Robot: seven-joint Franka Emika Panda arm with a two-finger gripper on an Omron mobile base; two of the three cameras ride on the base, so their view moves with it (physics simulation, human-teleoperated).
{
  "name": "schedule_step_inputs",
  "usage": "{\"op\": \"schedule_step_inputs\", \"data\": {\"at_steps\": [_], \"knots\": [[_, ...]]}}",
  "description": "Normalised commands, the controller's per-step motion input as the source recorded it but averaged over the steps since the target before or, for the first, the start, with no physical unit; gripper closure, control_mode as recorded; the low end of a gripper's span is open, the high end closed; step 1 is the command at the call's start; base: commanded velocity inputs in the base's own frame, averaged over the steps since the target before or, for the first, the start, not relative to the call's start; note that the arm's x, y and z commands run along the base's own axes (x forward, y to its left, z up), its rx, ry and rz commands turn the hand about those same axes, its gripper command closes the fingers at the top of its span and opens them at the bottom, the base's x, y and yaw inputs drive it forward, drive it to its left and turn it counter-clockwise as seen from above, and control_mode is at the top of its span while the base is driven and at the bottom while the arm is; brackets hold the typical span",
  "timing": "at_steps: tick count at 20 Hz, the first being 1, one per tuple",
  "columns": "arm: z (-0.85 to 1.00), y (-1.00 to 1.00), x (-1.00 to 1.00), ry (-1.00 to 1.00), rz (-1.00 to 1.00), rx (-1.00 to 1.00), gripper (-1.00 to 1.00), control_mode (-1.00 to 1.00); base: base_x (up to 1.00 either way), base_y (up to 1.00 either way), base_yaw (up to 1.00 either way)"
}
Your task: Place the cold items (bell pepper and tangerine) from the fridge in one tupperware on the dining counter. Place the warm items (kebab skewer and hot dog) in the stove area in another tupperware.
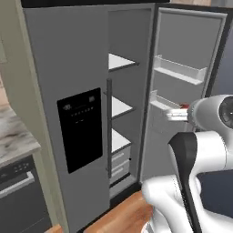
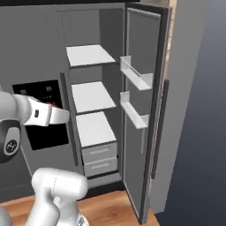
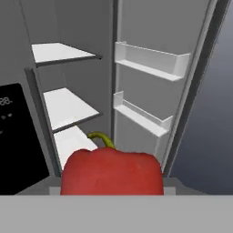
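The red bell pepper point(image 3: 112, 172) hides the fingers in the hand view; its lower part is cut off.

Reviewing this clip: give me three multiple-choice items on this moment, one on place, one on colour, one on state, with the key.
1. Where is the bell pepper?
A. On the top shelf
B. In a door bin
C. At the gripper, close before the hand camera

2. What colour is the pepper?
A. Red
B. Green
C. Yellow

3. How does the fridge door stand?
A. Shut
B. Swung open
C. Removed

Key: 1 C, the hand view shows it right at the bottom edge where the fingers sit; 2 A, red body with a green stem; 3 B, the shelves and door bins are exposed.
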Motion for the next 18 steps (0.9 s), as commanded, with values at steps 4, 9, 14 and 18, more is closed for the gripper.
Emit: {"op": "schedule_step_inputs", "data": {"at_steps": [4,9,14,18], "knots": [[0.0,0.0,0.0,0.0,0.0,0.0,1.0,1.0,-1.0,0.19,-0.54],[0.0,0.0,0.0,0.0,0.0,0.0,1.0,1.0,-1.0,0.22,-0.53],[0.0,0.0,0.0,0.0,0.0,0.0,1.0,1.0,-0.99,0.05,-0.42],[0.0,0.0,0.0,0.0,0.0,0.0,1.0,1.0,-1.0,0.0,-0.43]]}}
